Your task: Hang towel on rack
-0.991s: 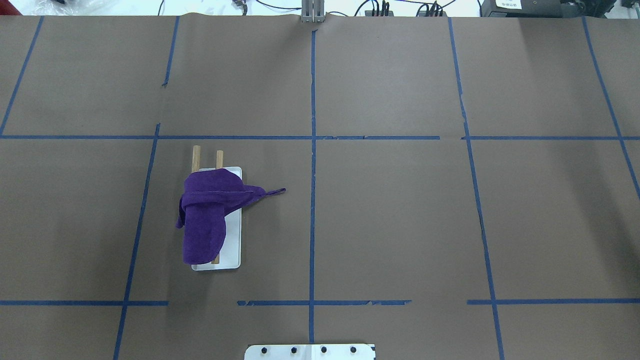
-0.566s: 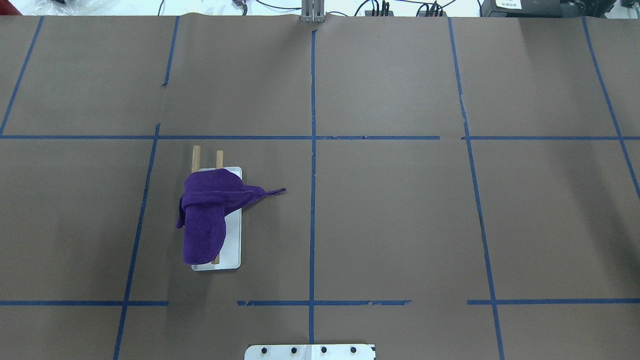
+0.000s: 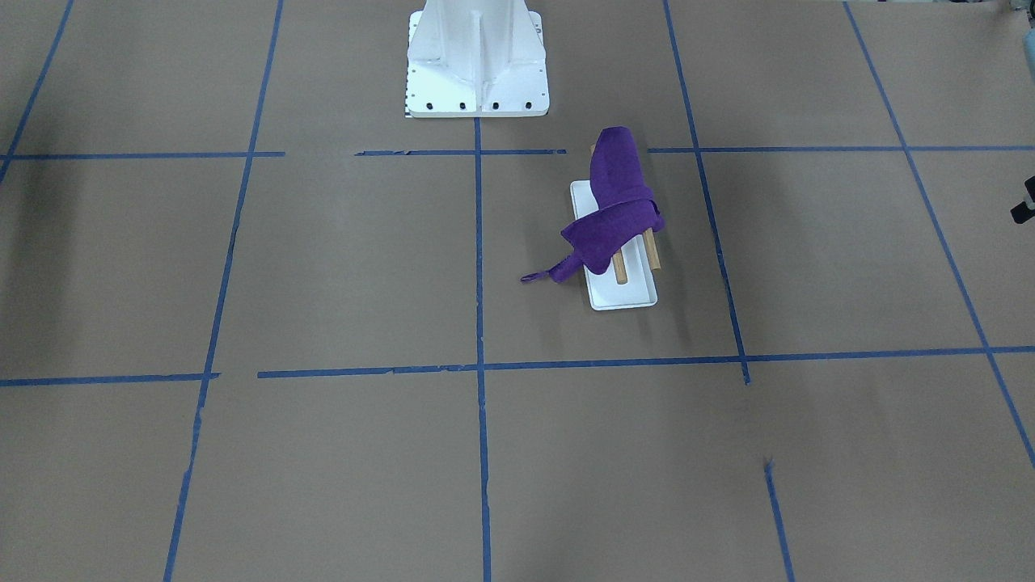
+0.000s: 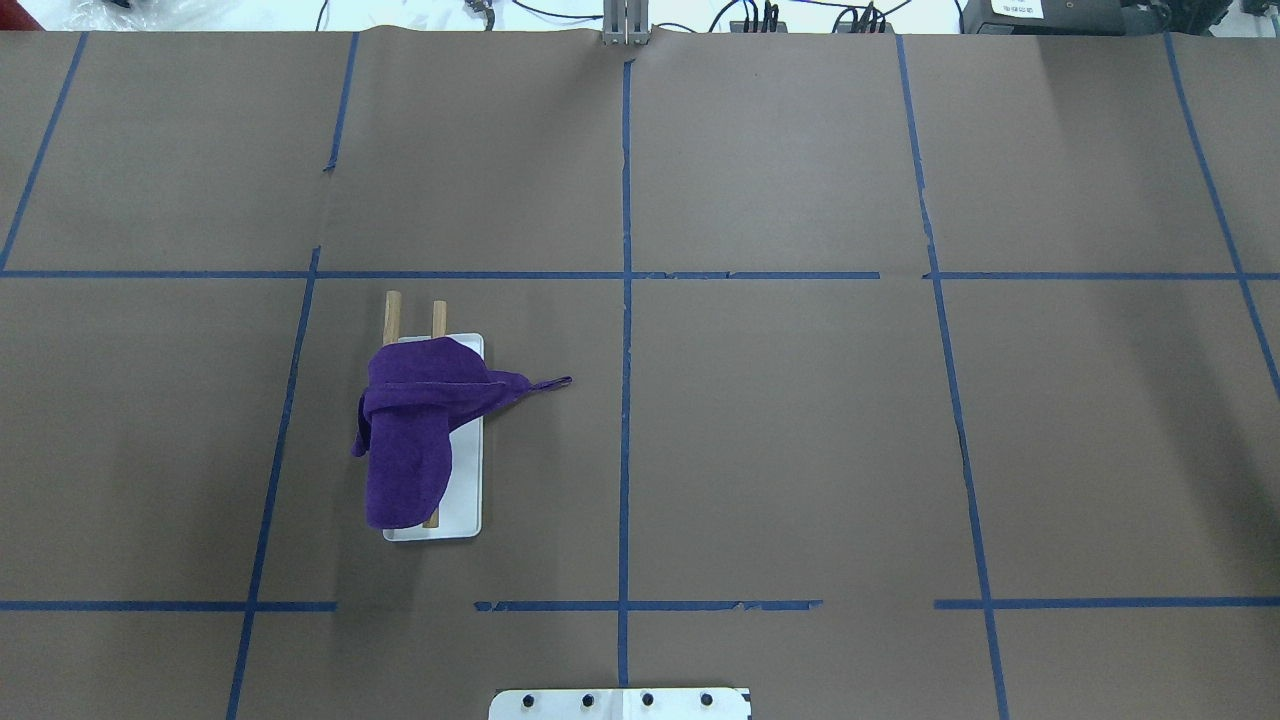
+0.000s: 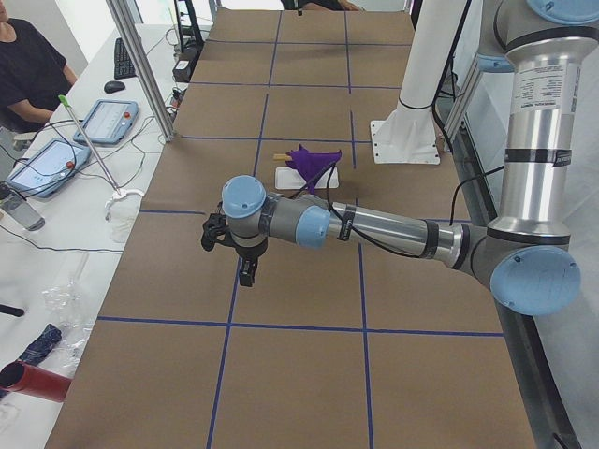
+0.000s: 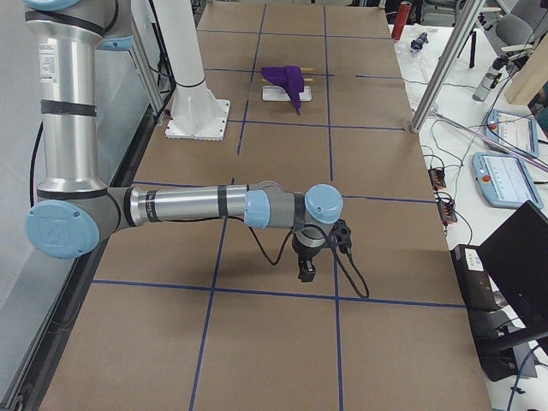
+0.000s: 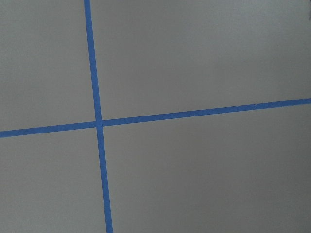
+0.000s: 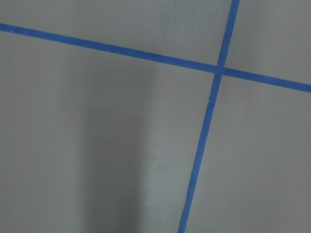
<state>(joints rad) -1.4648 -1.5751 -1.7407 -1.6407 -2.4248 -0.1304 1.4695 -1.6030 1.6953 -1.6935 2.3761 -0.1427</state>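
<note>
The purple towel (image 4: 405, 450) lies draped over the rack (image 4: 468, 500), a white flat base with two wooden dowel bars (image 4: 392, 310). One thin towel corner trails onto the table to the right. Towel (image 3: 618, 210) and rack (image 3: 623, 295) also show in the front-facing view. My left gripper (image 5: 245, 271) hangs over the table far from the rack, seen in the left side view and at the right edge of the front-facing view. My right gripper (image 6: 305, 270) hangs over the far table end, seen in the right side view and at the top edge of the left side view. I cannot tell whether either is open or shut. Both wrist views show only brown table and blue tape.
The white bolted robot pedestal (image 3: 477, 65) stands at the table's near edge, in front of the rack. Blue tape lines (image 4: 625, 400) divide the brown table. Tablets, cables and a seated person (image 5: 28, 65) are beyond the table's far edge.
</note>
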